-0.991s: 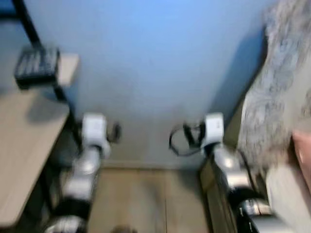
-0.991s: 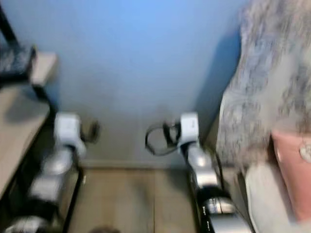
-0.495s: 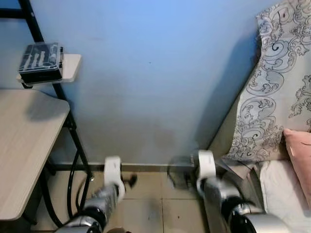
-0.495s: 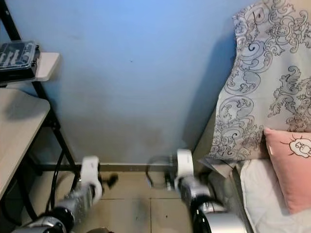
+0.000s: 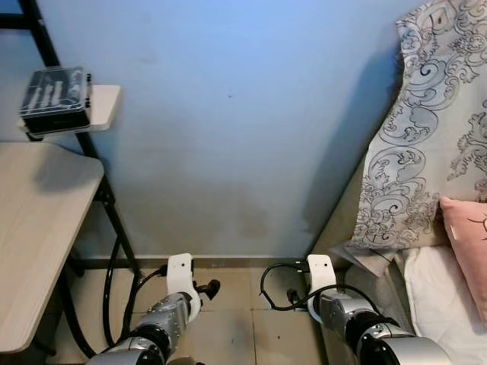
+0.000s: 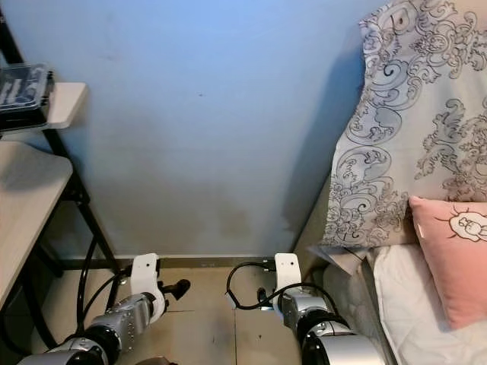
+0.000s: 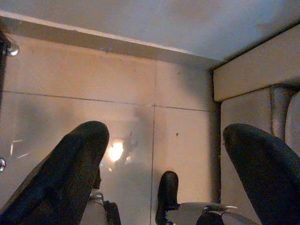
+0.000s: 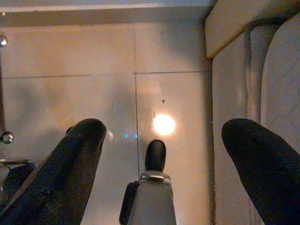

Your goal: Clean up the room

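You see two silver arms with ribbed black joints, each ending in a white wrist plate; a black cable loops off the right arm (image 5: 365, 331) (left arm (image 5: 163, 327) too).

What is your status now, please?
Left gripper open, empty, over floor tiles. Right gripper open, empty. Bed at right, desk at left.

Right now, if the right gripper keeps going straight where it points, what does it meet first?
The glossy beige tiled floor, most likely: the open right gripper aims down at bare tile, with the padded bed side beside it. Depth is unclear.
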Tool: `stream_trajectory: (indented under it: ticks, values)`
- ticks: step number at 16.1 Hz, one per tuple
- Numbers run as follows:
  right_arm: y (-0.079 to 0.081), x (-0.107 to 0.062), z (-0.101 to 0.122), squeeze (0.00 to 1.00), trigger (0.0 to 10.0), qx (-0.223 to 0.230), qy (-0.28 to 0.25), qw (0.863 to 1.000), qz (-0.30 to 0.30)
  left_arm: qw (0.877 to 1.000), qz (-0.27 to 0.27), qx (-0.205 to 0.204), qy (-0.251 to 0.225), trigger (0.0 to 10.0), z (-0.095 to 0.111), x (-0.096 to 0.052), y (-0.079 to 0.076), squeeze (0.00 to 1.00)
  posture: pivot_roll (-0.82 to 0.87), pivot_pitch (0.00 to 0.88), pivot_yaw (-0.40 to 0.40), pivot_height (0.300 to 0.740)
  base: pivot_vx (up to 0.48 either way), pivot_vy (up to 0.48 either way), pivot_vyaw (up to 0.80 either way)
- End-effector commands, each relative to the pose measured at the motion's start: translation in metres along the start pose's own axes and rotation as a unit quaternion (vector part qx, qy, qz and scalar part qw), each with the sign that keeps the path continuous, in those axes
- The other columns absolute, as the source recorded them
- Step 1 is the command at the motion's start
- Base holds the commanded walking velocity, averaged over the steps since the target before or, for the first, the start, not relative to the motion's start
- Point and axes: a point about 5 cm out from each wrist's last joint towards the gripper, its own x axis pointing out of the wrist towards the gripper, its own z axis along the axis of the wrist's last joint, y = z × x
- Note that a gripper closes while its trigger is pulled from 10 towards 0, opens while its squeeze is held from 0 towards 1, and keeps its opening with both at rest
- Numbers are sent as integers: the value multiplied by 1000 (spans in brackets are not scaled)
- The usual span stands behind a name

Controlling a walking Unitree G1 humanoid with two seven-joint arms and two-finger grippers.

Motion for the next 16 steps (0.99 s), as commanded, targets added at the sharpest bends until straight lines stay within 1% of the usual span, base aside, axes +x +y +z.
stream_trajectory:
  ticks: [1,2,3,16]
  values:
    - [-2,0,-2,0,10000,-4,5,1000,-3,1000,2,-9,8,10000,-5,0,-3,0,-58,0,-49,740,0,0,0]
    - [-2,0,-2,0,10000,-4,5,1000,-4,1000,4,-14,9,10000,-6,0,-3,0,-58,0,-49,740,0,0,0]
    - [-5,0,-2,0,10000,-14,5,1000,-10,1000,0,-17,12,10000,-9,1,-7,0,-68,0,-44,740,0,0,0]
    - [-5,0,-2,0,10000,-14,5,1000,-10,1000,0,-17,12,10000,-9,1,-7,0,-68,0,-44,740,0,0,0]
